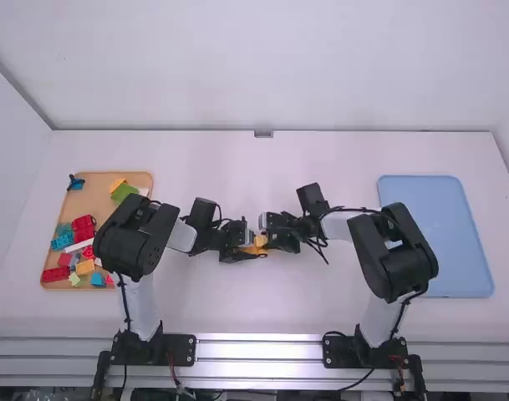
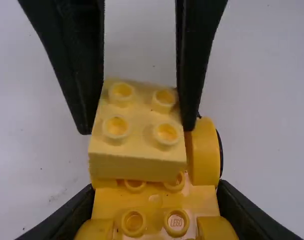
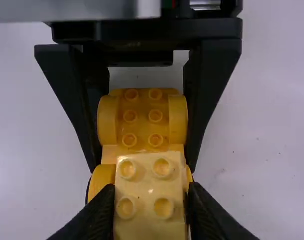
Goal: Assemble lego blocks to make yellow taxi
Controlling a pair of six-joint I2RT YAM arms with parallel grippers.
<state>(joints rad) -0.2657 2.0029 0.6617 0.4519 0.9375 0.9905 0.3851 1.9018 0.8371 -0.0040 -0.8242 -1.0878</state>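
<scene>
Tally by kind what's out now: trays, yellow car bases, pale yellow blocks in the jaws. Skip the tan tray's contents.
Trays: 2 (tan tray, blue tray)
Yellow car base: 1
Pale yellow block: 1
Total: 4

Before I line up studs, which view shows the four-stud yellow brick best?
The left wrist view: the yellow brick shows its whole top and a side. The right wrist view shows four studs but crops it; in the high view it merges into yellow.
</scene>
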